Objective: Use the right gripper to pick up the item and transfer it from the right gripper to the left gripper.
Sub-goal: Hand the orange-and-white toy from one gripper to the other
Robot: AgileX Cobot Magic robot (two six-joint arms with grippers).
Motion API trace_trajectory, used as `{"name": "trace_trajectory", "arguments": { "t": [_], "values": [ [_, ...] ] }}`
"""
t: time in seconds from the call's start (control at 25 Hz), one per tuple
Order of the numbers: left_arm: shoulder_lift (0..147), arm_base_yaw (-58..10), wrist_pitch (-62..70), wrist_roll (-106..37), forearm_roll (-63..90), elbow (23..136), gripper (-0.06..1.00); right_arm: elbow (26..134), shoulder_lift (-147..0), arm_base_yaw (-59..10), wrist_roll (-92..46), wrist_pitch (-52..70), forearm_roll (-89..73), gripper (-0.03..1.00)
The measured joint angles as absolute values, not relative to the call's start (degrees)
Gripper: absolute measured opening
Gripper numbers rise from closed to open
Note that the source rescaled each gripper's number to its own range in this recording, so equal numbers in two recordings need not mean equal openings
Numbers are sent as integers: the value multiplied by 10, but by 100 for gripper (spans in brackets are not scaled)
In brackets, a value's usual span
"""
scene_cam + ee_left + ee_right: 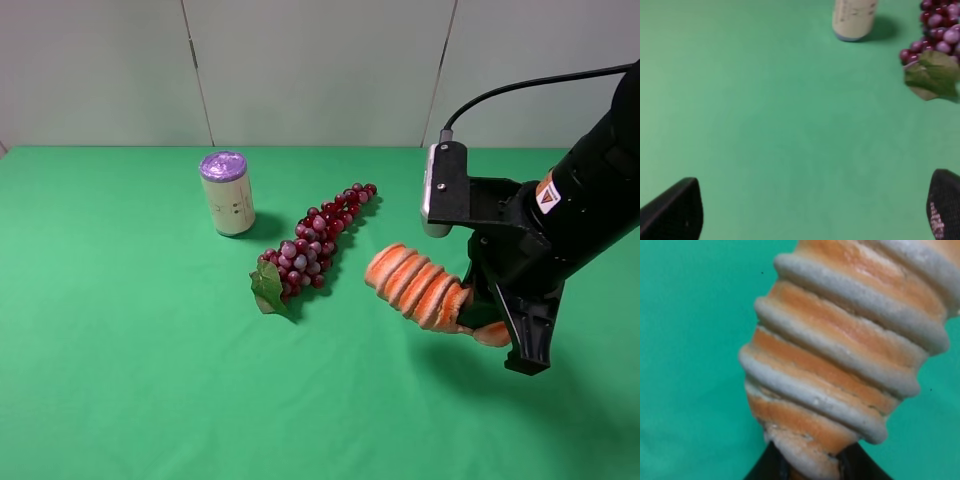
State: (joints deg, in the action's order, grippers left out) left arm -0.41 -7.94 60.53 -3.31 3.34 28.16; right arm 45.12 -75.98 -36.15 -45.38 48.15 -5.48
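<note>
This is a robot test lab rather than a home or shop. The tabletop (120, 380) is covered in plain green cloth, and behind the can (227, 193) stands a bare grey panelled wall (320, 70). The things look like props: the purple-lidded can, an artificial-looking grape bunch (315, 245) just beside it, and beyond that a striped toy roll (415, 287) clamped in the pincer (500, 335) of a black robot arm (590, 190) with a cable (520, 88) and a boxed module (445, 185).

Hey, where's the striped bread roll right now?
The roll is right of centre in the high view, one end clamped in the right tool, with the grape bunch just to its left.
</note>
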Motion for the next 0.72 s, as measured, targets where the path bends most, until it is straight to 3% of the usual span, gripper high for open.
{"name": "trace_trajectory", "arguments": {
  "t": [0.4,0.72],
  "values": [
    [20,-79,537,-61,125,291,100,451,-760,-362,-454,481,-55,2],
    [202,-79,393,-327,323,292,100,451,-760,-362,-456,498,-54,2]
  ]
}}
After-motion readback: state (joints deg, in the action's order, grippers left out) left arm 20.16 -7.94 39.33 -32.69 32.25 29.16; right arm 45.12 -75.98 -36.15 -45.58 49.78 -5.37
